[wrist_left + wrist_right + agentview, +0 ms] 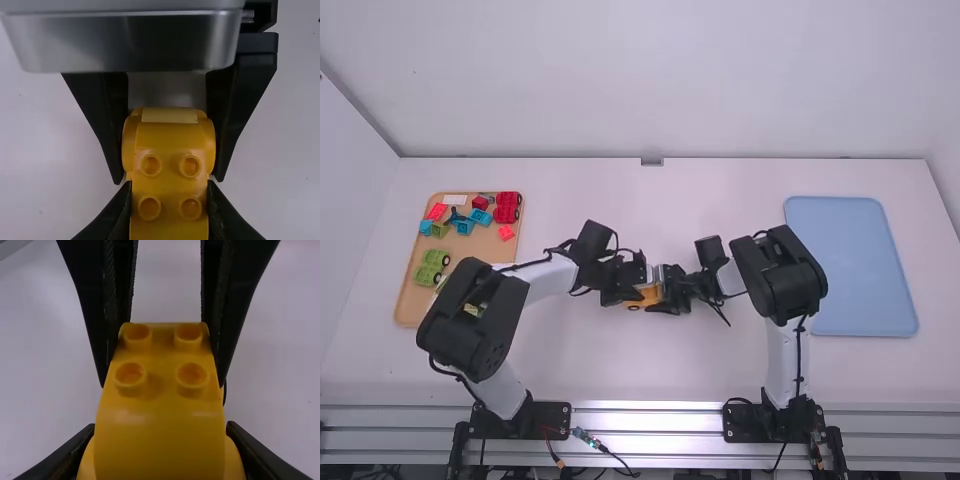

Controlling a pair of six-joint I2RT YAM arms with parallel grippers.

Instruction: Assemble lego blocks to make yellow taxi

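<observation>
A tan tray (410, 308) of colored blocks (507, 215) sits at frame left on the white worktop (620, 365). At center, the left hand (170, 187) grips the left end of a yellow taxi body (649, 294), while the right hand (160, 425) grips its right end. The body's long axis runs sideways from hand to hand, neither nearer; a press or handover would likely follow that line. A blue tray (860, 265) lies at right.

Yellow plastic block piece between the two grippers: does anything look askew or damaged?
Nothing stands out: the yellow plastic block piece looks straight and unbroken, studs evenly paired, the left gripper and right gripper closed on its sides.
</observation>
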